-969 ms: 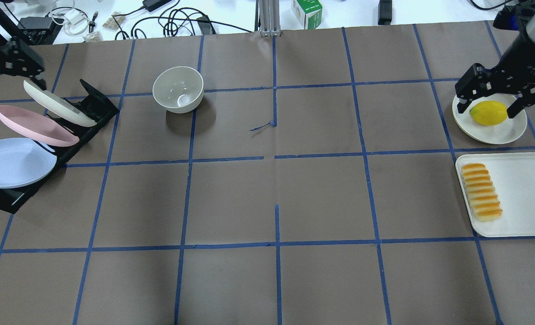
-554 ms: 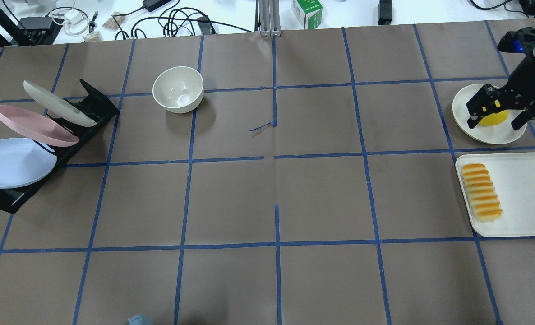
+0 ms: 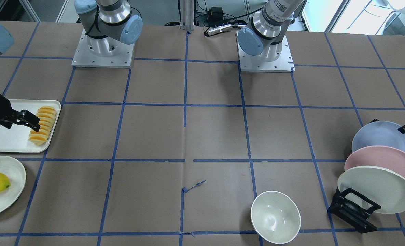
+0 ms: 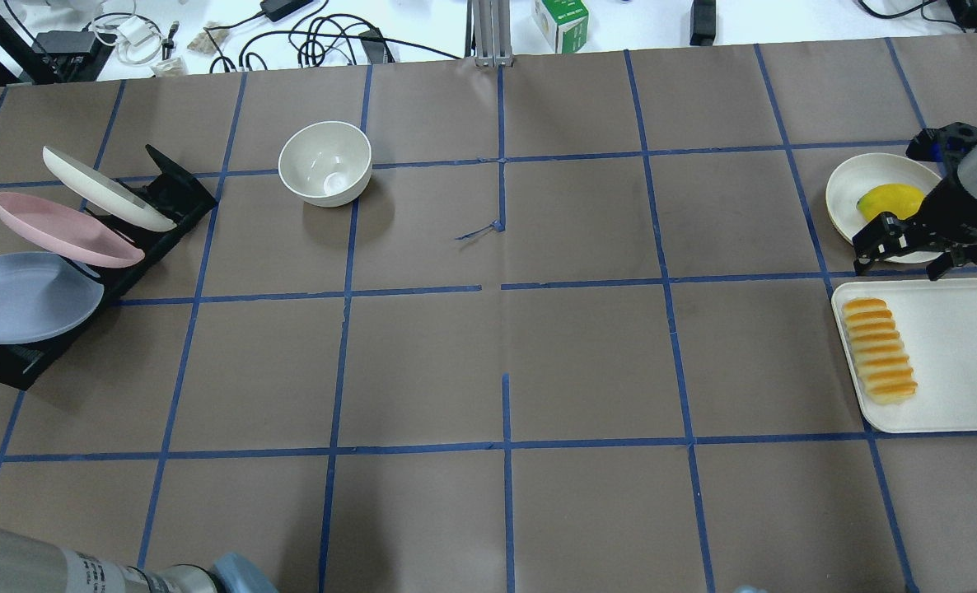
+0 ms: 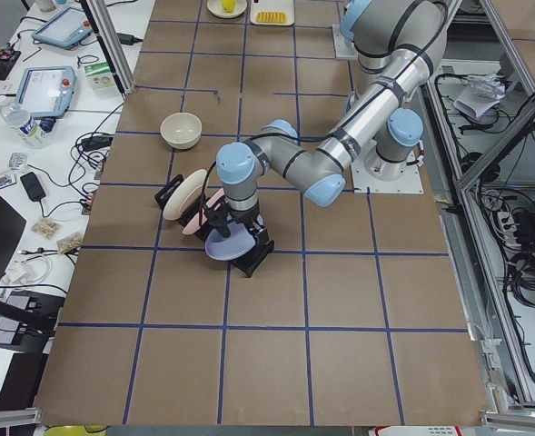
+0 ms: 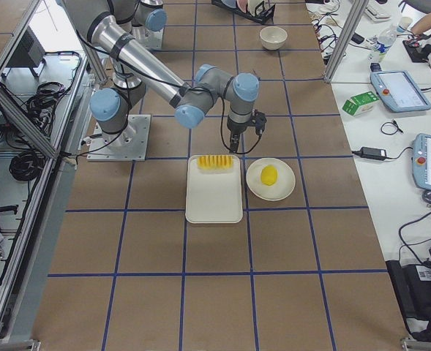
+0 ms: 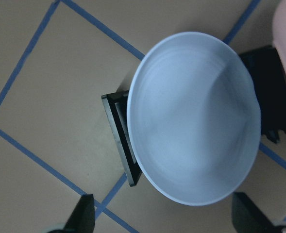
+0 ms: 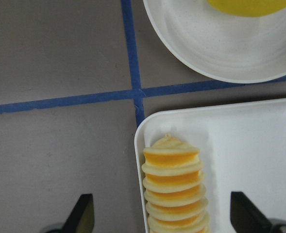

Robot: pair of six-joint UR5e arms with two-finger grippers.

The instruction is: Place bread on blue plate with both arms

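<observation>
Writing: the green-and-white carton (image 4: 560,22) beyond the worktop (image 4: 505,346) is carrying print too small to read, and so is the sticker on my left arm (image 4: 60,568).

Bread (image 4: 880,350) is lying along the white tray (image 4: 966,395) edge nearest the worktop's middle. My right tool (image 4: 902,257) is hanging spread wide and empty over the loaf's end, beside the dish (image 4: 851,177) holding the lemon (image 4: 888,200).

Blue plate (image 4: 23,296) is leaning in the black rack (image 4: 175,193), next to the pink plate (image 4: 64,226) and cream plate (image 4: 105,188). My left tool (image 7: 164,218) is hovering over it, spread wide and empty — only its fingertips are showing.

Bowl (image 4: 325,162) is standing well apart.
</observation>
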